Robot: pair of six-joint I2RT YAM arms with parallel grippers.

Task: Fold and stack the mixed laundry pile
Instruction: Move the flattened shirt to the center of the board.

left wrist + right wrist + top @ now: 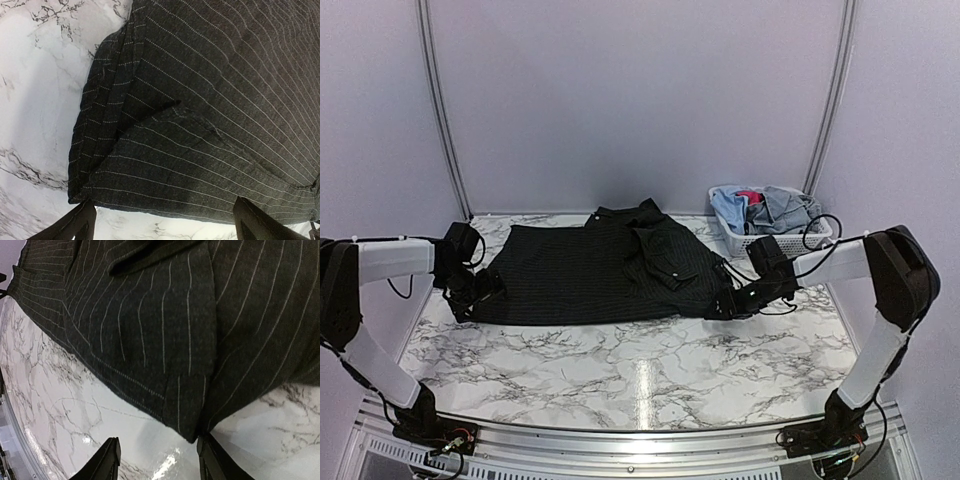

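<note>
The black pinstriped shirt (600, 270) lies spread across the marble table, its collar at the back. My left gripper (470, 295) is open at the shirt's near left corner; in the left wrist view (165, 225) the folded hem (175, 165) lies just ahead of the spread fingers. My right gripper (728, 305) is half open and closing at the near right corner; in the right wrist view (160, 462) the shirt's corner (190, 410) hangs just ahead, touching the right finger (215, 460). Light blue, grey-blue and pink-red garments (765, 208) sit in the basket.
A white lattice basket (760, 240) stands at the back right, just behind the right arm. Bare marble table (620, 370) lies between the shirt and the arm bases. Grey walls close the back and sides.
</note>
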